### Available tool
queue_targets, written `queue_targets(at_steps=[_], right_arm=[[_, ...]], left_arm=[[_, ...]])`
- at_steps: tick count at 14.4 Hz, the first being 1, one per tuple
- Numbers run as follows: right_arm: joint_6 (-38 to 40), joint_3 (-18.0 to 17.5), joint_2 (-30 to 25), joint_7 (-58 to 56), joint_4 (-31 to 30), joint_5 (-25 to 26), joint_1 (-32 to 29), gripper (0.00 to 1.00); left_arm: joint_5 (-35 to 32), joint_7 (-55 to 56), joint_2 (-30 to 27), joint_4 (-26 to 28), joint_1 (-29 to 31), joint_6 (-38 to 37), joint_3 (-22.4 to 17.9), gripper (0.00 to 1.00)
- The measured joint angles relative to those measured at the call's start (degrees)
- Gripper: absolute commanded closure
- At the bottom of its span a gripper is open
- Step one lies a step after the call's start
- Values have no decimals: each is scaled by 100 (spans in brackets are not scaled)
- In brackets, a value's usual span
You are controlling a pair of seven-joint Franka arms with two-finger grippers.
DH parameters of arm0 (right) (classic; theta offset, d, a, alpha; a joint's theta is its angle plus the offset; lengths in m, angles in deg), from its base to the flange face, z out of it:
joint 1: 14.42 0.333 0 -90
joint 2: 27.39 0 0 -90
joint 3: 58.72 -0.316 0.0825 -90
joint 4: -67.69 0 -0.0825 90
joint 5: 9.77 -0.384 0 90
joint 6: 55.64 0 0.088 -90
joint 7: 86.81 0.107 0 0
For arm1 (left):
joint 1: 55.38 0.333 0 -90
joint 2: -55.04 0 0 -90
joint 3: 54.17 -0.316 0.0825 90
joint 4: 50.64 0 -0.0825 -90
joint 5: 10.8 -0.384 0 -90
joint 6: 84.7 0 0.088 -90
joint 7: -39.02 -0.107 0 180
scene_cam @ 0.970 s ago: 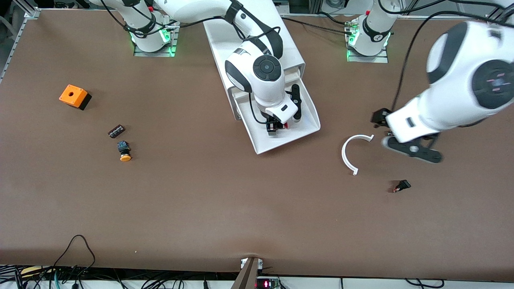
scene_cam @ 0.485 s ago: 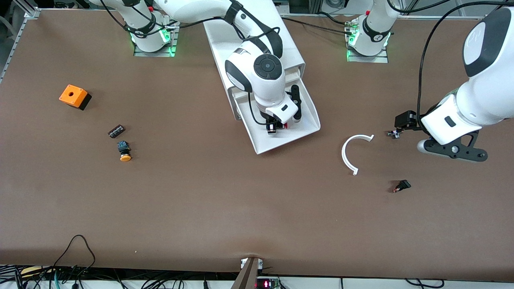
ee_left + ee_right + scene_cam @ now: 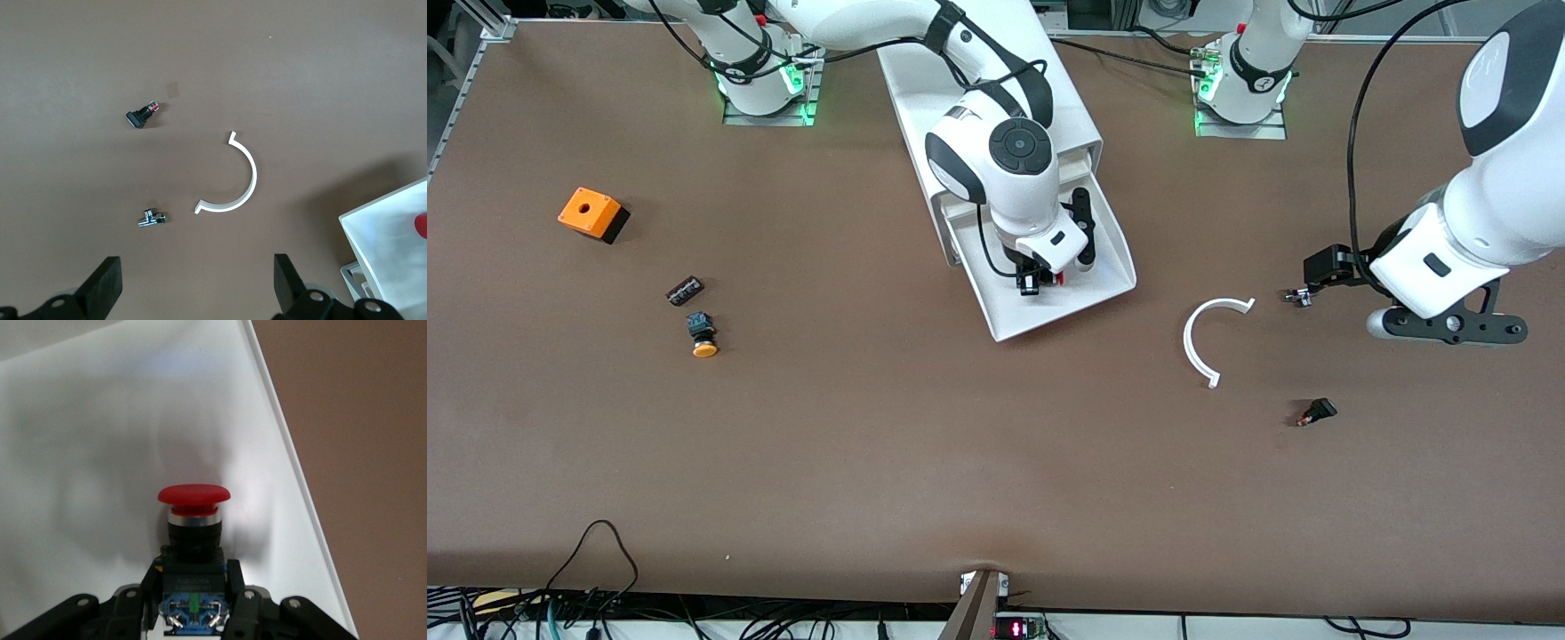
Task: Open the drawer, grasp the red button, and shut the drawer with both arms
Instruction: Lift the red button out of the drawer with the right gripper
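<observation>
The drawer point(image 3: 1103, 276) stands pulled out of the white cabinet point(image 3: 996, 89), its tray toward the front camera. My right gripper point(image 3: 1040, 283) is down inside the tray, shut on the button point(image 3: 1058, 278). In the right wrist view the button's red cap point(image 3: 194, 495) points away from the gripper point(image 3: 193, 580), and both fingers point(image 3: 235, 583) press its black-teal body above the white tray floor point(image 3: 87, 453). My left gripper point(image 3: 1449, 327) is open and empty over bare table toward the left arm's end, and its fingers point(image 3: 100, 287) stand wide apart. A drawer corner point(image 3: 387, 233) shows in the left wrist view.
A white curved strip point(image 3: 1199, 342), a small metal part point(image 3: 1298, 297) and a small black part point(image 3: 1318, 412) lie between the drawer and the left gripper. An orange box with a hole point(image 3: 590, 213), a dark chip point(image 3: 685, 290) and an orange-capped button point(image 3: 703, 338) lie toward the right arm's end.
My left arm has swung away from the white curved strip toward its own end of the table and has steadied. The right gripper has stayed in the drawer on the button.
</observation>
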Motion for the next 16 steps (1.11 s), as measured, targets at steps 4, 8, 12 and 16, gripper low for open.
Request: queue_targets(at_steps=[4, 8, 12, 16], right_arm=[[-26, 0, 0, 0, 3, 47, 24, 67], [-30, 27, 0, 1, 70, 49, 34, 67], [-34, 117, -19, 182, 313, 49, 31, 67], [-33, 222, -192, 360, 448, 49, -109, 67]], left_arm=[[0, 81, 0, 1, 0, -9, 6, 0], [0, 542, 8, 28, 0, 46, 7, 0], [8, 635, 106, 86, 66, 373, 6, 0], [10, 654, 172, 187, 91, 396, 11, 0]])
